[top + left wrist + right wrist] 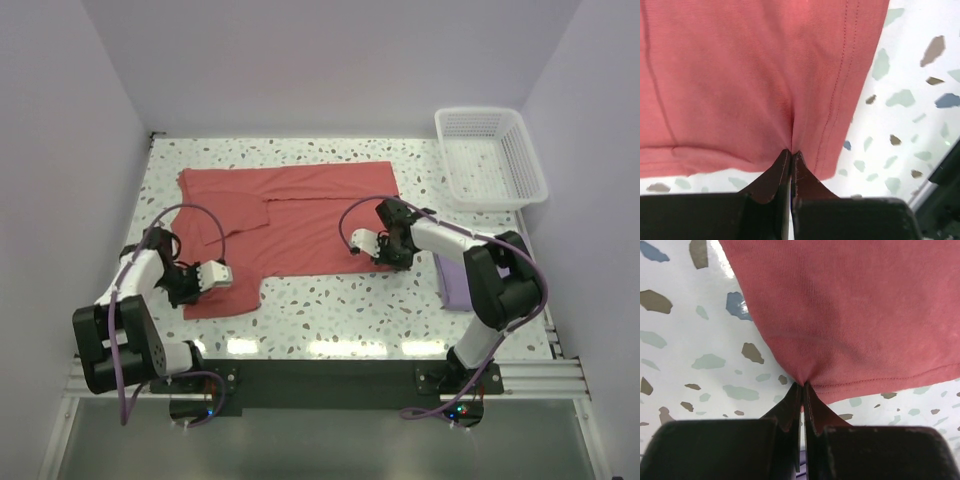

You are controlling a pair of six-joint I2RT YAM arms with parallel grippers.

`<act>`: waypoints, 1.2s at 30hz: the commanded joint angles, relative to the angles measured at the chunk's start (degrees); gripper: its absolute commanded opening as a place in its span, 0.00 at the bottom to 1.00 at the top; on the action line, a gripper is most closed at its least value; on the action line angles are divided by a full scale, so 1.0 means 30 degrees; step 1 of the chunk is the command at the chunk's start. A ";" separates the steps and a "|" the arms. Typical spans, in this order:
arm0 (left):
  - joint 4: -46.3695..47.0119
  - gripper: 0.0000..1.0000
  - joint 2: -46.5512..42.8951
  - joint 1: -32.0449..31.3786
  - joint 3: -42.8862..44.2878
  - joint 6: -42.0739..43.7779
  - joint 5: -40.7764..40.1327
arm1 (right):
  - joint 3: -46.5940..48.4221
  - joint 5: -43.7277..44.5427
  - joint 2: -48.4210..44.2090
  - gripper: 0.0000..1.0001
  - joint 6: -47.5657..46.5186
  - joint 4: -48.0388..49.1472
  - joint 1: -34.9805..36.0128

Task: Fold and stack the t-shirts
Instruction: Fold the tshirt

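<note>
**A:** Where is the shirt you're working on?

**B:** The red t-shirt [290,225] lies spread across the middle of the tabletop [340,310], with one part already lapped over. Your left hand [791,156] is pinched fully shut on the cloth close to the near left corner, just inside the stitched hem [837,100]. Your right hand [803,386] is pinched shut on the edge close to the near right corner (the cloth puckers into both sets of tips).

**A:** How will it behave when you lift?

**B:** Expect it to be light, soft and limp. It will likely sag between your two holds and drag, so I'd judge you should raise both corners together and keep them spread. Thin knit could slip out of so small a bite, and the doubled hem is the surer place to hold.

**A:** And around you?

**B:** The speckled tabletop looks smooth and glossy, so the cloth should slide easily. The purple t-shirt [452,283] sits folded at the right edge, partly under your right arm [500,280]. The white basket [490,155] stands in the far right corner, well apart. Plain walls [330,60] close in three sides.
</note>
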 commanded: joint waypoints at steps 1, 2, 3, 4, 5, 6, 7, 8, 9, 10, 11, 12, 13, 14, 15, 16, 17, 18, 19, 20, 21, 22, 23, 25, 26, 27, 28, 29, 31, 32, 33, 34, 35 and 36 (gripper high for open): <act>-0.3627 0.00 -0.1144 0.0447 0.1803 0.0693 0.0527 | 0.0210 -0.0527 -0.0663 0.00 -0.0148 -0.1869 -0.0215; -0.4560 0.00 -0.1320 0.0564 0.2155 0.0723 0.0616 | 0.0181 -0.0614 -0.0868 0.00 -0.0177 -0.2074 -0.0244; -0.5033 0.00 -0.1611 0.0710 0.2912 0.0810 0.0878 | 0.0151 -0.0673 -0.1102 0.00 -0.0178 -0.2511 -0.0216; -0.5444 0.00 -0.1701 0.0769 0.3297 0.0840 0.1054 | 0.0151 -0.0819 -0.1569 0.00 -0.0236 -0.2748 -0.0244; -0.6028 0.00 -0.1760 0.0799 0.3649 0.0812 0.1230 | 0.0151 -0.0878 -0.1776 0.00 -0.0294 -0.2924 -0.0303; -0.6208 0.00 -0.1761 0.0770 0.4319 0.0637 0.1580 | 0.0151 -0.0879 -0.1982 0.00 -0.0324 -0.3216 -0.0274; -0.6326 0.00 -0.1674 0.0799 0.4703 0.0491 0.1786 | 0.0267 -0.0908 -0.2158 0.00 -0.0411 -0.3393 -0.0303; -0.6356 0.00 -0.1383 0.0770 0.5577 0.0286 0.2253 | 0.0413 -0.0908 -0.2188 0.00 -0.0441 -0.3569 -0.0361; -0.6357 0.00 -0.1148 0.0770 0.6021 -0.0209 0.2402 | 0.0589 -0.0937 -0.2189 0.00 -0.0470 -0.3831 -0.0449; -0.6386 0.00 -0.0885 0.0799 0.6576 -0.0417 0.2520 | 0.0997 -0.0938 -0.2073 0.00 -0.0587 -0.3950 -0.0537; -0.6473 0.00 -0.0244 0.0799 0.7104 -0.0593 0.2927 | 0.1262 -0.0909 -0.1985 0.00 -0.0675 -0.4038 -0.0654; -0.6474 0.00 0.0111 0.0770 0.8270 -0.1059 0.3163 | 0.1845 -0.0908 -0.1781 0.00 -0.0734 -0.4271 -0.0887; -0.6503 0.00 0.0462 0.0799 0.8861 -0.1325 0.3340 | 0.2169 -0.0937 -0.1634 0.00 -0.0879 -0.4390 -0.1005; -0.6532 0.00 0.1162 0.0741 0.9418 -0.1530 0.3660 | 0.2463 -0.1054 -0.1255 0.00 -0.0968 -0.4536 -0.1122; -0.6561 0.00 0.1604 0.0770 1.0555 -0.1880 0.3809 | 0.2785 -0.1055 -0.1077 0.00 -0.1056 -0.4856 -0.1297; -0.6620 0.00 0.1985 0.0741 1.1117 -0.2058 0.3955 | 0.3339 -0.1055 -0.0930 0.00 -0.1260 -0.4946 -0.1386; -0.6562 0.00 0.2743 0.0712 1.1645 -0.2205 0.4102 | 0.3606 -0.1113 -0.0552 0.00 -0.1378 -0.5034 -0.1445; -0.6562 0.00 0.3128 0.0682 1.2666 -0.2554 0.4132 | 0.3869 -0.1113 -0.0374 0.00 -0.1466 -0.5209 -0.1562; -0.6504 0.00 0.3451 0.0653 1.3169 -0.2732 0.4161 | 0.4452 -0.1113 -0.0140 0.00 -0.1612 -0.5269 -0.1621; -0.6416 0.00 0.4092 0.0479 1.4015 -0.2879 0.4162 | 0.4748 -0.1142 0.0065 0.00 -0.1671 -0.5328 -0.1709; -0.6299 0.00 0.4389 0.0419 1.4400 -0.3228 0.4162 | 0.5389 -0.1201 0.0560 0.00 -0.1730 -0.5502 -0.1796; -0.6153 0.00 0.4653 0.0331 1.4752 -0.3406 0.4191 | 0.5714 -0.1201 0.0797 0.00 -0.1875 -0.5649 -0.1884; -0.5978 0.00 0.5177 0.0070 1.5075 -0.3581 0.4191 | 0.6008 -0.1201 0.1061 0.00 -0.1935 -0.5737 -0.1914; -0.5597 0.00 0.5707 -0.0138 1.5983 -0.4225 0.4104 | 0.6913 -0.1259 0.1793 0.00 -0.2081 -0.6001 -0.2031; -0.5450 0.00 0.6319 -0.0312 1.6305 -0.4431 0.4016 | 0.7209 -0.1260 0.2057 0.00 -0.2111 -0.6060 -0.2061; -0.5390 0.00 0.6673 -0.0372 1.6976 -0.4752 0.3928 | 0.7531 -0.1289 0.2262 0.00 -0.2140 -0.6177 -0.2119; -0.5274 0.00 0.6996 -0.0402 1.7330 -0.5016 0.3869 | 0.8143 -0.1260 0.2757 0.00 -0.2199 -0.6265 -0.2178; -0.4954 0.00 0.7608 -0.0402 1.7943 -0.5251 0.3782 | 0.8497 -0.1260 0.3023 0.00 -0.2257 -0.6382 -0.2178; -0.4921 0.00 0.8226 -0.0402 1.8620 -0.5487 0.3751 | 0.9345 -0.1260 0.3696 0.00 -0.2432 -0.6617 -0.2324; -0.4892 0.00 0.8809 -0.0460 1.9261 -0.5575 0.3722 | 0.9582 -0.1231 0.3903 0.00 -0.2492 -0.6675 -0.2441; -0.4892 0.00 0.9134 -0.0489 1.9587 -0.5749 0.3635 | 0.9817 -0.1202 0.4137 0.00 -0.2550 -0.6821 -0.2471; -0.4863 0.00 0.9428 -0.0519 1.9880 -0.5722 0.3518 | 1.0254 -0.1143 0.4313 0.00 -0.2696 -0.6880 -0.2471; -0.4920 0.00 0.9924 -0.0606 2.0115 -0.5722 0.3430 | 1.0491 -0.1114 0.4692 0.00 -0.2726 -0.6939 -0.2529; -0.4863 0.00 1.0161 -0.0636 2.0552 -0.5722 0.3313 | 1.0667 -0.1084 0.4870 0.00 -0.2785 -0.7027 -0.2646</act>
